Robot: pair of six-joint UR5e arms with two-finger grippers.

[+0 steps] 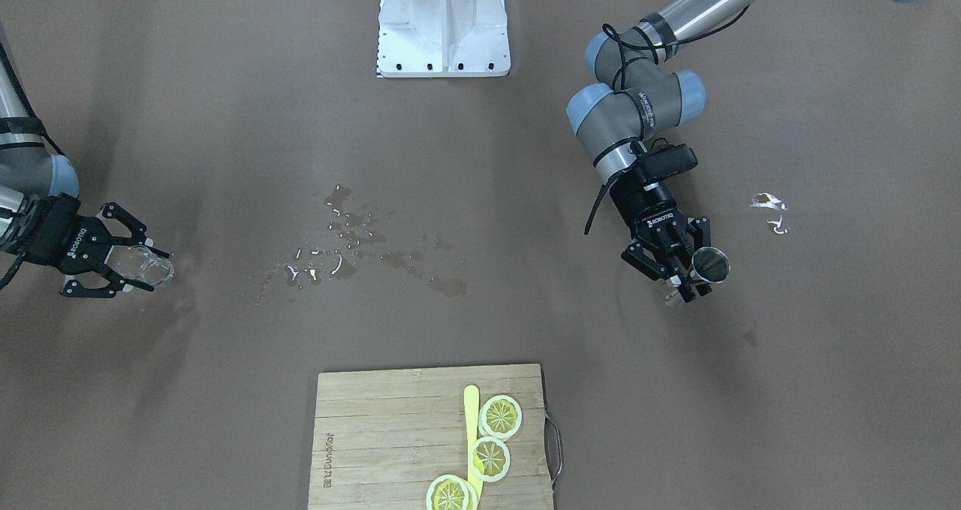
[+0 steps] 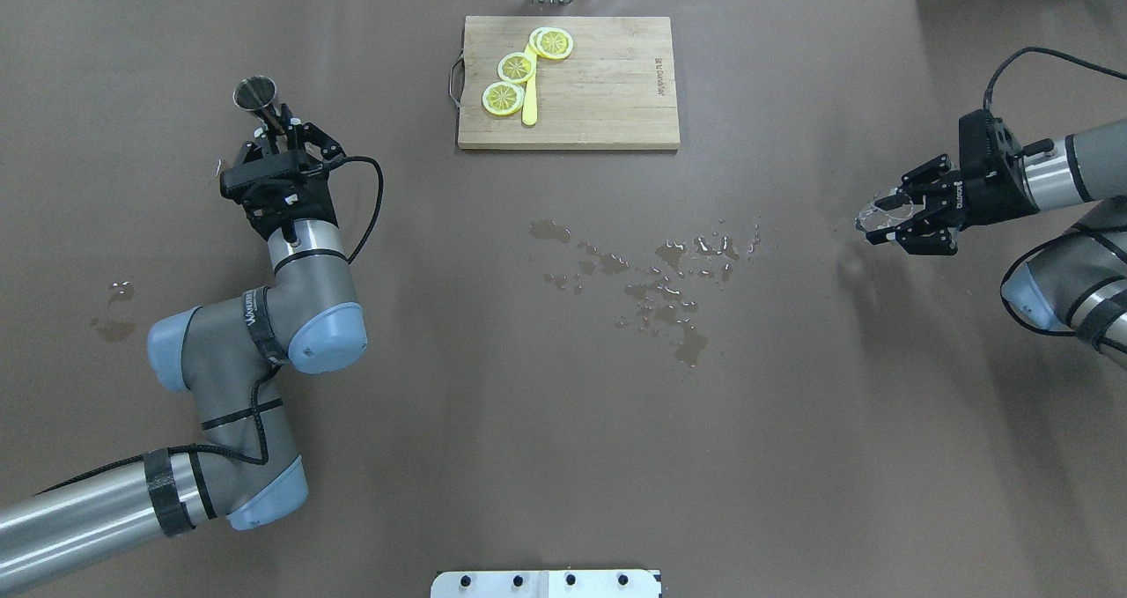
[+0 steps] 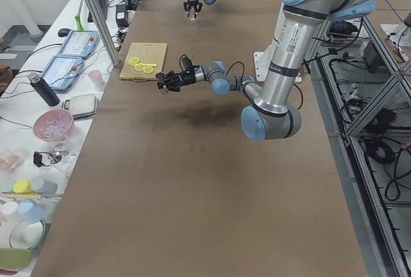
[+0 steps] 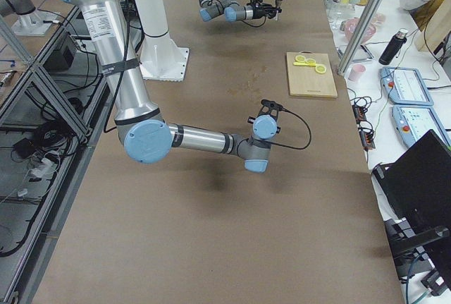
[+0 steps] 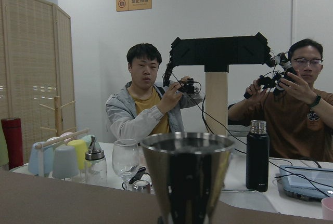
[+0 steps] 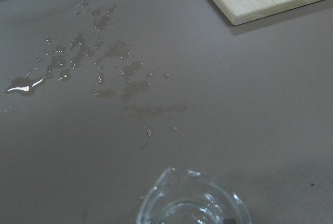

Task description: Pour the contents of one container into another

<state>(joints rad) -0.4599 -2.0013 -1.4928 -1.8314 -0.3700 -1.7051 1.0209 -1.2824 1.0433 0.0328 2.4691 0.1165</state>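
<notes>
We count two containers, one in each hand, and both are held clear of the desk. The left hand is clenched around a single metal cup, whose round mouth shows to the cameras above. It sits out toward the desk's left end, well apart from everything else. The right hand grips one clear glass near the opposite end. The glass is so transparent that we cannot say for sure whether anything is in it. Between the two arms, near the middle of the desk, lies one scattered puddle of many small wet patches and drops. Two more small wet marks lie beside the left hand. At the edge far from the robot rests one wooden cutting board. It carries three lemon slices and one narrow yellow strip, with the slices touching or overlapping the strip. In the left wrist view, two people sit behind the cup.
</notes>
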